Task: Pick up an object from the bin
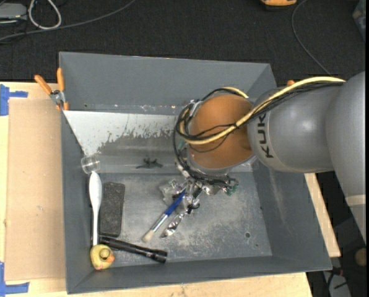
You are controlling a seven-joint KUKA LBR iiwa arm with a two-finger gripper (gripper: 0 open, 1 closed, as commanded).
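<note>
The hand (197,187) hangs mid-way in the bin (288,228), above a blue paintbrush (170,211) that lies toward 7 o'clock among foil scraps (174,226). Whether it is open or closed, I cannot tell.

The bin (166,73) is showing matt grey metal, and its sloped wall at 12 o'clock is looking scuffed and streaked pale. At 9 o'clock a spoon (95,193) is gleaming as smooth white plastic, beside a dark pad (112,209) that is looking rough and grainy. Toward 7 o'clock a black marker (138,249) is catching a slight gloss. At the centre, crinkled silvery foil (175,224) is glinting. The arm's orange cover (218,132) is looking smooth and softly shiny.
</note>
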